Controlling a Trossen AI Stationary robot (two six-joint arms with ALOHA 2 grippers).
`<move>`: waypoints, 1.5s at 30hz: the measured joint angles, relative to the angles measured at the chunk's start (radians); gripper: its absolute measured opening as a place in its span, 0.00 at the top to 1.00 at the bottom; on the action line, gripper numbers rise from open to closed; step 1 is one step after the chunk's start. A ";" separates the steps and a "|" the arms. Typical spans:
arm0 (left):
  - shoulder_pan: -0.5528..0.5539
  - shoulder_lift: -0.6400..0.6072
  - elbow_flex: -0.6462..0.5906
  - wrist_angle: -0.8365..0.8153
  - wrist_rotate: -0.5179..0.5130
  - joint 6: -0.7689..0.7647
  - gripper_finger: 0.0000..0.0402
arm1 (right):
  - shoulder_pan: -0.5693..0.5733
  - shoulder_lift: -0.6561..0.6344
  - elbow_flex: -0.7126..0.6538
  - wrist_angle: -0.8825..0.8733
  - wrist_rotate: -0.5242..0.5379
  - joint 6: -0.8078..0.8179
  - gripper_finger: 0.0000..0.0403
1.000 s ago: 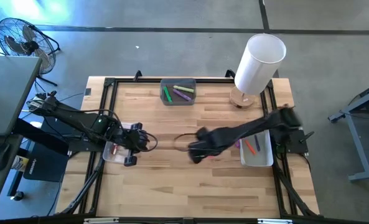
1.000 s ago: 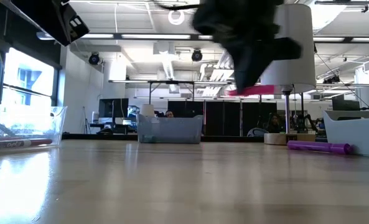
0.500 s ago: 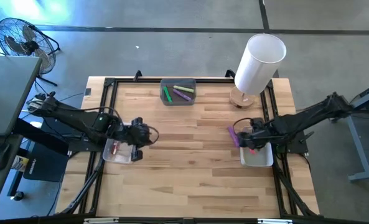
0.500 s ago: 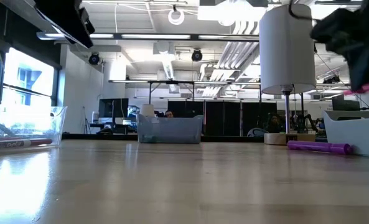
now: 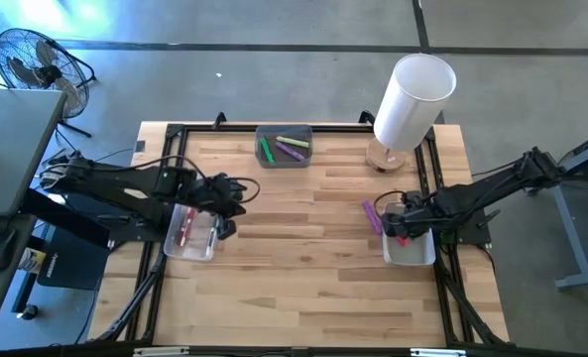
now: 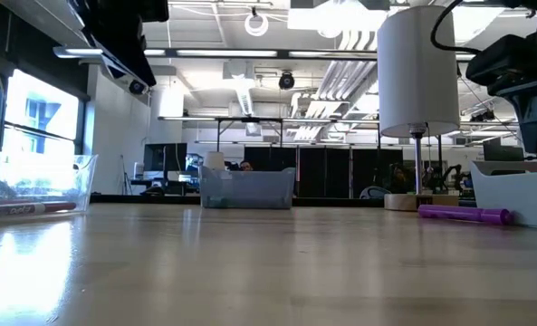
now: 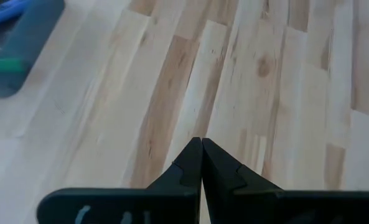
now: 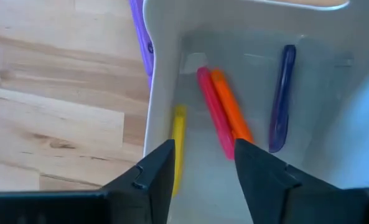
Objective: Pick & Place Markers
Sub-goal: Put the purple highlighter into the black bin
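Right tool is held over the far end of the white bin at the table's right edge, fingers spread, nothing pinched. Directly below it, inside the bin, four markers are seen in the right wrist view: a yellow marker against the bin's wall, a pink marker and an orange marker lying side by side and touching, and a dark purple marker apart from them.

A light purple marker is lying on the wooden table just outside the bin's wall, beside it, not inside. In the low view it is seen flat on the table in front of the bin.

Left tool is held above bare table wood near the clear bin at the left edge, fingers pressed together, nothing between them. Two red markers are seen in the clear bin; whether more are in it cannot be told.

Farther back, at the middle of the far edge, a grey bin is placed holding a green marker, a yellow-green marker and a purple marker.

At the far right corner a white cylinder is standing on a round wooden base, tilted in the high view.
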 joint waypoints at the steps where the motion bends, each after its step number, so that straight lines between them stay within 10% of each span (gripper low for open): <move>1: 0.008 0.000 0.000 0.001 0.007 0.001 1.00 | 0.000 0.001 0.000 0.000 0.000 -0.001 0.61; 12: 0.029 0.000 0.000 -0.002 0.051 0.021 1.00 | 0.002 -0.041 0.037 -0.025 0.034 -0.027 0.66; 24: 0.029 -0.091 -0.005 0.028 -0.005 0.112 1.00 | -0.088 -0.016 0.314 -0.036 0.315 -0.355 0.98; 39: 0.030 -0.633 -0.662 0.764 -0.032 0.354 1.00 | -0.218 0.141 0.442 0.032 0.249 -0.555 0.99; 45: 0.029 -0.852 -0.801 0.809 -0.043 0.348 1.00 | -0.238 0.159 0.440 0.083 0.214 -0.555 1.00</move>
